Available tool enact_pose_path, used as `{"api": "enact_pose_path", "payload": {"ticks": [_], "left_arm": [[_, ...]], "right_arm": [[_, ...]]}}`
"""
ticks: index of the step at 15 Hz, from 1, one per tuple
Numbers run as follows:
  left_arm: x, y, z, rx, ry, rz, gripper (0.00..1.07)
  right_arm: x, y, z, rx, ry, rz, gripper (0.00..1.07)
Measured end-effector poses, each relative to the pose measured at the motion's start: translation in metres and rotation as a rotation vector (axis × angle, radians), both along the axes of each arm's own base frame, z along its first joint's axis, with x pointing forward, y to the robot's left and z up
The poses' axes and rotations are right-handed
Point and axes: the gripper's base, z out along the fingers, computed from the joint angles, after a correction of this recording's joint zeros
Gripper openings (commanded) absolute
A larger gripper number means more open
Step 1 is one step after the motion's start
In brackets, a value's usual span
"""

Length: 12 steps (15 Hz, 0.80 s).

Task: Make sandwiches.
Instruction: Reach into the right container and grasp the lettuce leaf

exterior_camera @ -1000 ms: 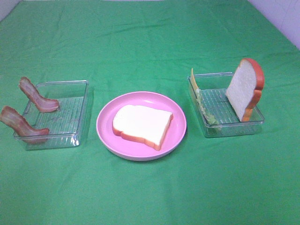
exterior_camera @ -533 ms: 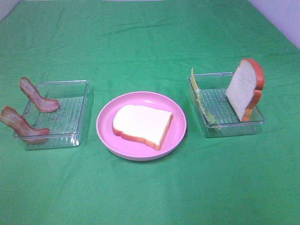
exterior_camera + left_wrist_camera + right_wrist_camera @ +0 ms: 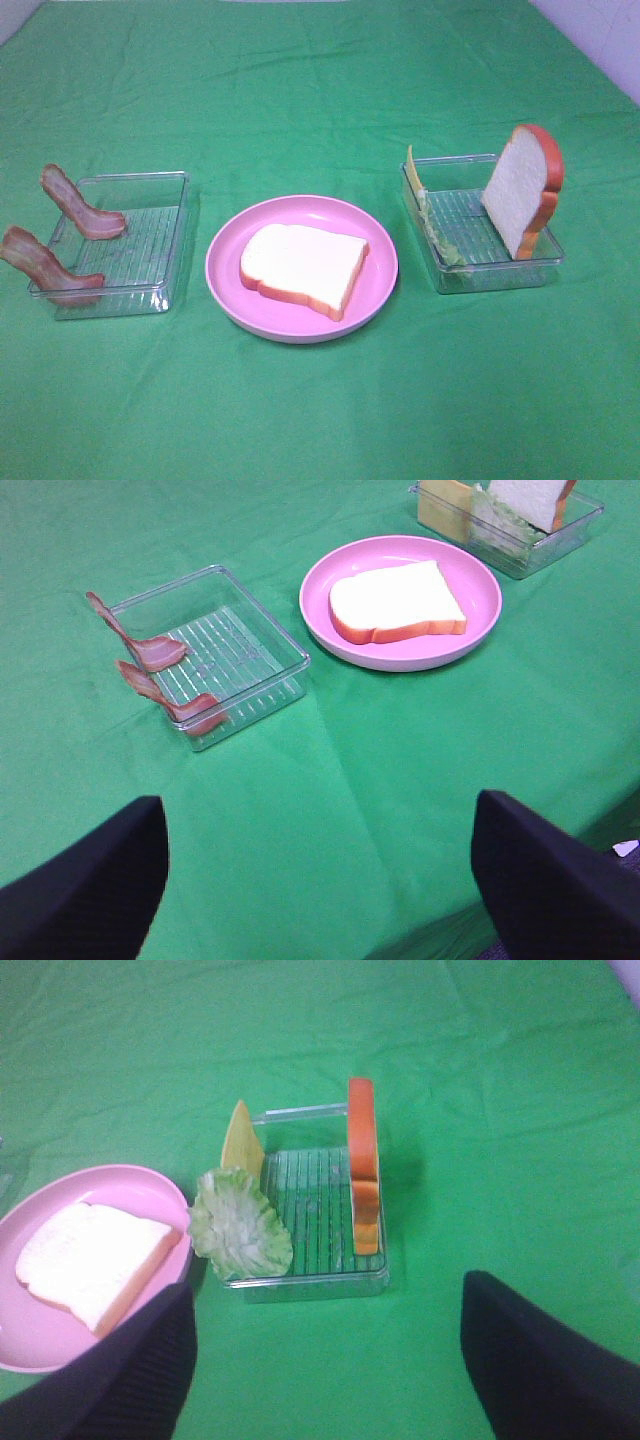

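One white bread slice (image 3: 303,267) with orange-brown crust lies flat on the pink plate (image 3: 225,262) in the middle. A second bread slice (image 3: 523,188) stands on edge in the right clear tray (image 3: 498,272), beside a pale green lettuce disc (image 3: 240,1224) and a yellow cheese slice (image 3: 242,1141) leaning on the tray's left wall. Two bacon strips (image 3: 80,207) (image 3: 42,266) hang over the left tray's rim (image 3: 135,178). My left gripper (image 3: 320,810) and right gripper (image 3: 325,1290) are open and empty, held well back from the objects; neither shows in the exterior high view.
A green cloth (image 3: 320,90) covers the whole table. The left wrist view also shows the plate (image 3: 480,610), the bacon tray (image 3: 260,630) and the table's near edge at the bottom right corner (image 3: 620,845).
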Motion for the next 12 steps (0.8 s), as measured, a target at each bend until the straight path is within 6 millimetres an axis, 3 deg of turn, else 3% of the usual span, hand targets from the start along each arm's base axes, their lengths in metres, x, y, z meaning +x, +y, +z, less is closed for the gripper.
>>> {"api": "enact_pose_path", "payload": {"ticks": [2,3,8,12], "left_arm": [[0.0,0.0,0.0,0.0,0.0,0.0,0.79],[0.0,0.0,0.0,0.0,0.0,0.0,0.79],[0.0,0.0,0.0,0.0,0.0,0.0,0.79],[0.0,0.0,0.0,0.0,0.0,0.0,0.79]], "right_arm": [[0.04,-0.001,-0.001,0.002,0.126,0.002,0.7],[0.08,0.0,0.003,0.008,0.25,0.019,0.7],[0.15,0.005,0.007,0.022,0.488,0.105,0.7],[0.182,0.012,0.014,0.029,0.521,0.149,0.7]]}}
